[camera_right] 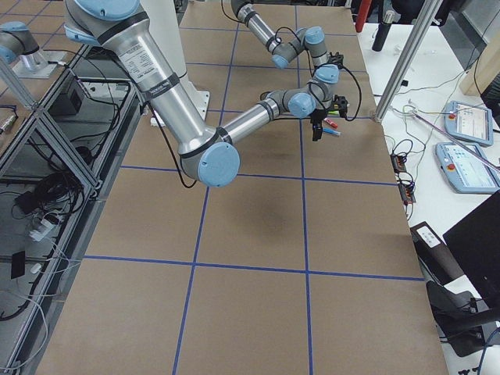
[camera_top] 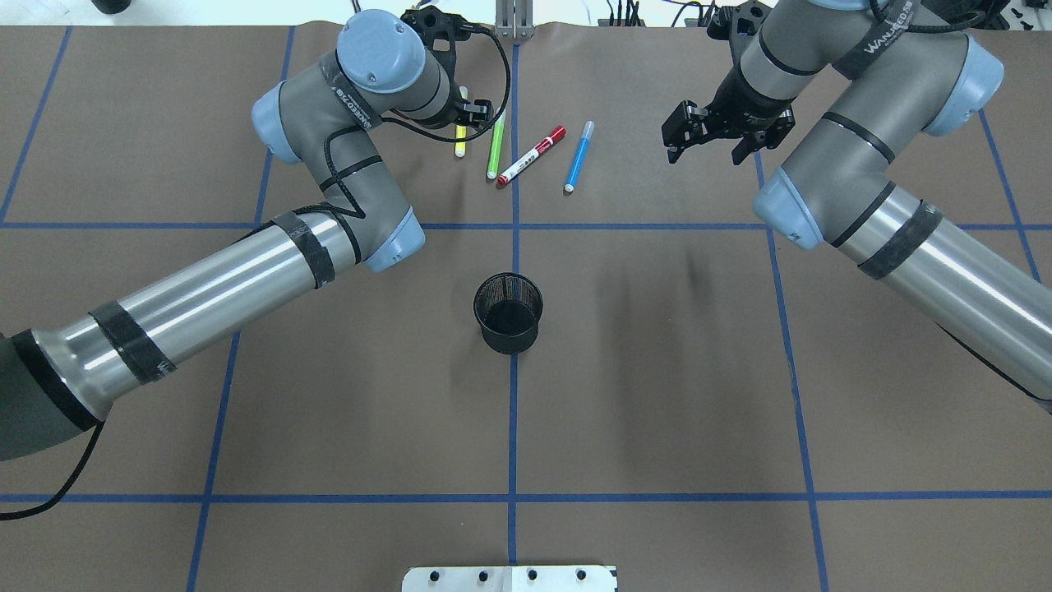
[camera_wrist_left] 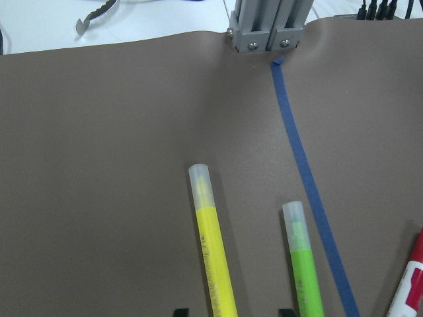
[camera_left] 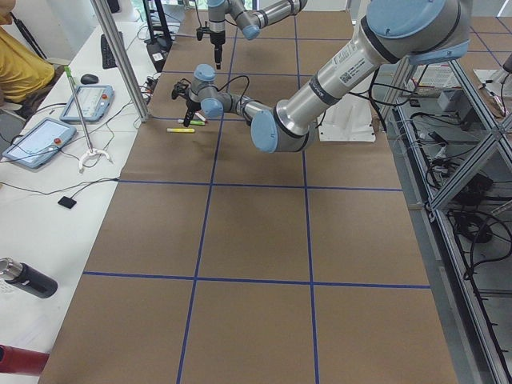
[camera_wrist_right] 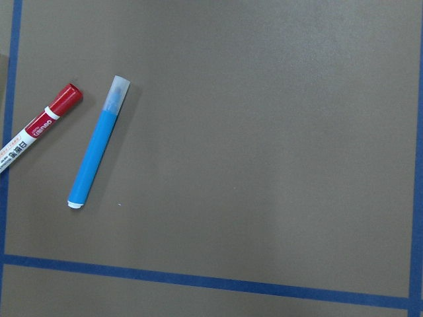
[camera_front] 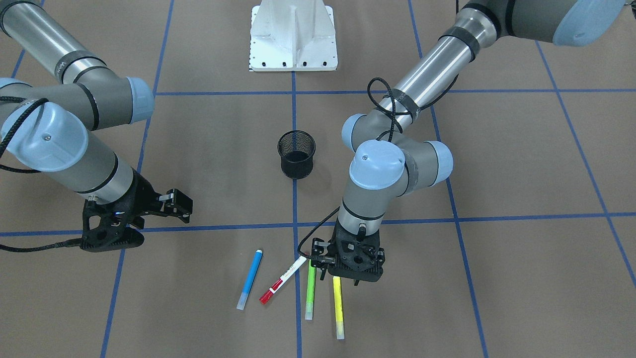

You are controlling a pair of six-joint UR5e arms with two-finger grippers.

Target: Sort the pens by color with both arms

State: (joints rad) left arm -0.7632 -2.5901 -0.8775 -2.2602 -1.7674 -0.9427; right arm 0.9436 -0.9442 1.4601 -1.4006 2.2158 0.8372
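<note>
Left arm: my grey and silver left arm [camera_top: 205, 296] comes in from the left and bends toward the far edge of the brown paper table [camera_top: 657, 370]
Left gripper: the black two-finger left gripper [camera_front: 339, 276] is over the near end of the yellow pen; its jaws are apart; in the wrist view one black fingertip [camera_wrist_left: 180, 313] sits on each side of that pen; I cannot tell if they touch it
Yellow pen: the slim yellow marker pen [camera_wrist_left: 215, 257] lies flat on the paper, first in the row
Green pen: the slim bright green marker pen [camera_top: 496, 146] lies just beside the yellow one, close but apart, next to a blue tape line
Cup: the black mesh cup [camera_top: 511, 335] stands upright in the middle of the table, well apart from the pens
Red pen: the white pen with a red cap [camera_top: 532, 155] lies tilted across the tape line
Blue pen: the slim blue marker pen [camera_top: 579, 156] lies flat, last in the row
Right gripper: the black right gripper [camera_top: 708, 148] hangs beside the blue pen, apart from it; its jaws are spread and hold nothing
Right arm: my right arm [camera_top: 904, 238] comes in from the right
</note>
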